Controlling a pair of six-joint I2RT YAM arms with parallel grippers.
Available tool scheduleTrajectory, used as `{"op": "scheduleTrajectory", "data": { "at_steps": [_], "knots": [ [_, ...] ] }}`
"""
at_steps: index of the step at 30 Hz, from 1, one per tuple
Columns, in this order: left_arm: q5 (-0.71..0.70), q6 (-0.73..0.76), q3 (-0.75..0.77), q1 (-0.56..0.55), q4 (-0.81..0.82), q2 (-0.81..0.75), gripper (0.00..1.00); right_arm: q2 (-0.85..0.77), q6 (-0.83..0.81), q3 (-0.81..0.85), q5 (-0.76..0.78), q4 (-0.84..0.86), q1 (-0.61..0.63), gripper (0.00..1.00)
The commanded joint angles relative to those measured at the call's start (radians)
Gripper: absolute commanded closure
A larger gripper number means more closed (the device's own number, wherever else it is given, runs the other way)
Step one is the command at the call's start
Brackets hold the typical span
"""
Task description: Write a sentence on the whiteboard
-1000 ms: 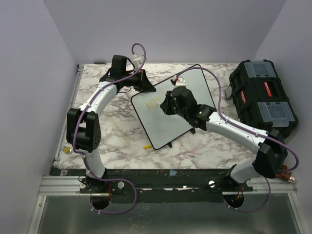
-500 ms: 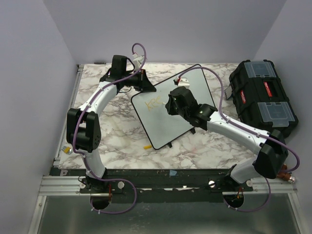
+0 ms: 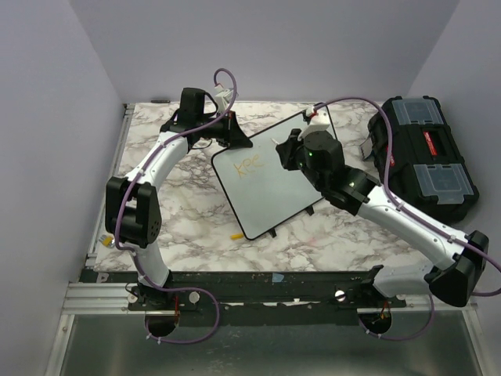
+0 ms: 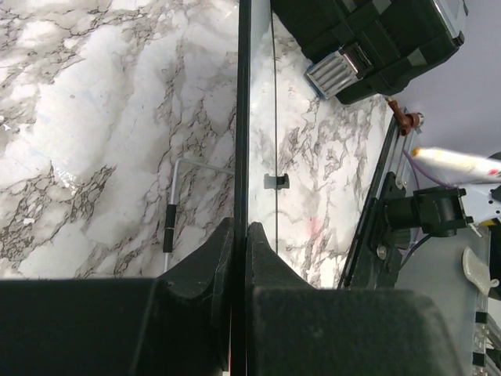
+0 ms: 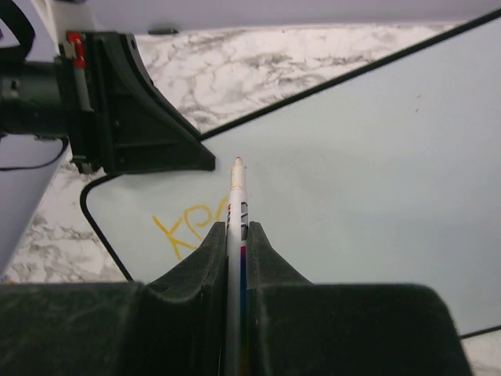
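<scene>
The whiteboard (image 3: 266, 184) is sitting mid-counter, turned at a slant. It is a glossy white rectangle with a thin black rim and rounded corners, reflecting a pale sheen in the right wrist view (image 5: 376, 157). The left gripper (image 3: 235, 137) is reaching in at the board's far left corner, and in its own camera the matte black jaws (image 4: 239, 235) are pinching shut on the board's thin dark edge (image 4: 243, 117), which is running straight up the picture.

Over on the far right part of the board, the right gripper (image 3: 283, 153) is hovering with its jaws closed tight around a slim white marker (image 5: 236, 188). The marker has a coloured label on its barrel and is pointing its pale tip down toward the white surface. The tip is not touching the board.

The sentence (image 3: 249, 168) is showing as only a few thin yellow-orange letters near the board's left corner, faint against the gloss, with the jaws (image 5: 236, 231) hiding part of the strokes (image 5: 184, 227).

The counter (image 3: 196, 219) is showing white marble with grey veining. A small yellow piece (image 3: 236, 235) is lying on it just beside the board's near edge. A chunky black plastic toolbox (image 3: 423, 157) with clear lid panels is sitting at the right, well apart from the writing.
</scene>
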Motion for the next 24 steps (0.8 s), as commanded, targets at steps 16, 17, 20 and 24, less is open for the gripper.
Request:
{"op": "scheduleTrajectory", "data": {
  "at_steps": [16, 17, 20, 24],
  "knots": [
    [-0.038, 0.132, -0.083, -0.023, 0.065, -0.086, 1.0, 0.043, -0.097, -0.065, 0.041, 0.094, -0.056, 0.99],
    [-0.041, 0.129, -0.097, -0.024, 0.086, -0.094, 1.0, 0.026, -0.077, -0.088, 0.027, 0.104, -0.056, 0.99],
    [-0.025, 0.093, -0.131, -0.027, 0.133, -0.106, 1.0, -0.037, 0.004, -0.138, -0.029, 0.1, -0.056, 0.99],
    [0.011, 0.004, -0.175, -0.041, 0.256, -0.137, 1.0, -0.103, 0.072, -0.115, -0.156, -0.015, -0.056, 0.99]
  ]
}}
